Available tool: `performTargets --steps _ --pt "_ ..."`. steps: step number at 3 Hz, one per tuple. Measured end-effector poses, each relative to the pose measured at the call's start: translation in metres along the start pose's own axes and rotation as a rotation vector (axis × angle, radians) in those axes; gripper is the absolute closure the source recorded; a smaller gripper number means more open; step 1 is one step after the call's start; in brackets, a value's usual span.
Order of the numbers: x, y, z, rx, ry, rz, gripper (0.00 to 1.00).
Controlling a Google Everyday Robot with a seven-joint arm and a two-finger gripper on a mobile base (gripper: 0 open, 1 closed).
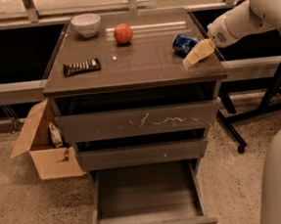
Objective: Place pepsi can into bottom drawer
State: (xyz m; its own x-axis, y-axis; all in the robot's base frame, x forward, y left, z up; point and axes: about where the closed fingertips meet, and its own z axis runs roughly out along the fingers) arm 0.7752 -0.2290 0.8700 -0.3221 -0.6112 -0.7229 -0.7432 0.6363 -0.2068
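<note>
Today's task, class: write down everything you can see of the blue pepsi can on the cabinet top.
The pepsi can is small, blue with pale lettering, and looks like shiny metal. It seems to lie on its side near the right edge of the cabinet top, resting on it. The gripper is close at its right, with a pale yellow block covering part of the can; contact cannot be told.
</note>
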Motion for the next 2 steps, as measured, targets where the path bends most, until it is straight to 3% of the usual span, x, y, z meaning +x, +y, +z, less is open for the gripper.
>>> performTargets --steps 2 --pt "0.0073 -0.0077 0.0122 -0.017 0.014 0.039 0.00"
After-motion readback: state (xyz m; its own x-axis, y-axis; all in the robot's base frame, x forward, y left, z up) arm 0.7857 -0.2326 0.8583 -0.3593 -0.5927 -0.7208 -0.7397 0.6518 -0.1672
